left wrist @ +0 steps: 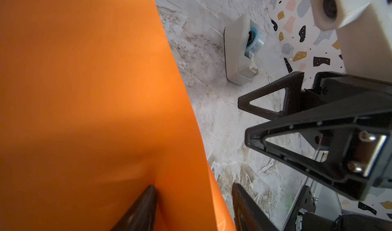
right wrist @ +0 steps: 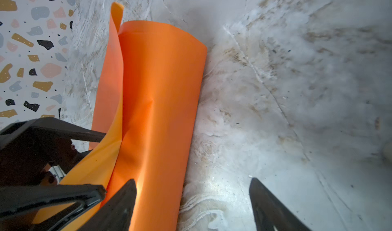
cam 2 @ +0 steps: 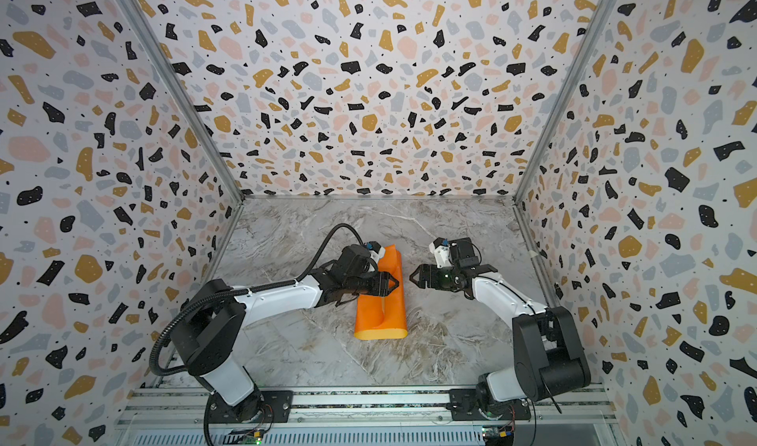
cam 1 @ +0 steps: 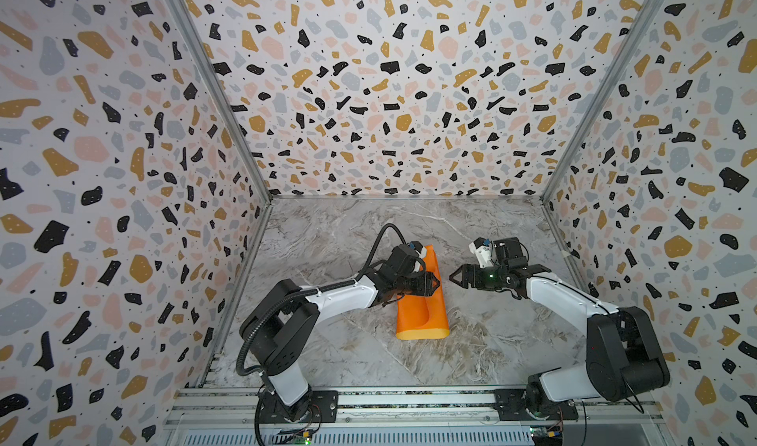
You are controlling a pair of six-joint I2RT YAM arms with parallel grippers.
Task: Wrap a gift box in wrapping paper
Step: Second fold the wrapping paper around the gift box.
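Observation:
The wrapping paper (cam 1: pixel 422 313) (cam 2: pixel 381 313) lies folded over into a long orange bundle on the marble table, its mustard-yellow inner face showing at the near end. The gift box is hidden. My left gripper (cam 1: pixel 436 284) (cam 2: pixel 395 283) (left wrist: pixel 193 187) hovers over the middle of the bundle, open; one fingertip (left wrist: pixel 149 190) rests on the paper (left wrist: pixel 84 92) and the other is past its folded edge. A loose flap (right wrist: pixel 95 162) curls up beside the left gripper's fingers. My right gripper (cam 1: pixel 452 278) (cam 2: pixel 413 278) (right wrist: pixel 192 180) stands open just right of the paper (right wrist: pixel 159 92), empty.
A white tape dispenser (left wrist: pixel 237 53) sits on the table under the right gripper, hidden from above. Patterned walls close in the table (cam 1: pixel 348 235) on three sides. The arm bases stand on a metal rail (cam 1: pixel 409 399) along the front edge.

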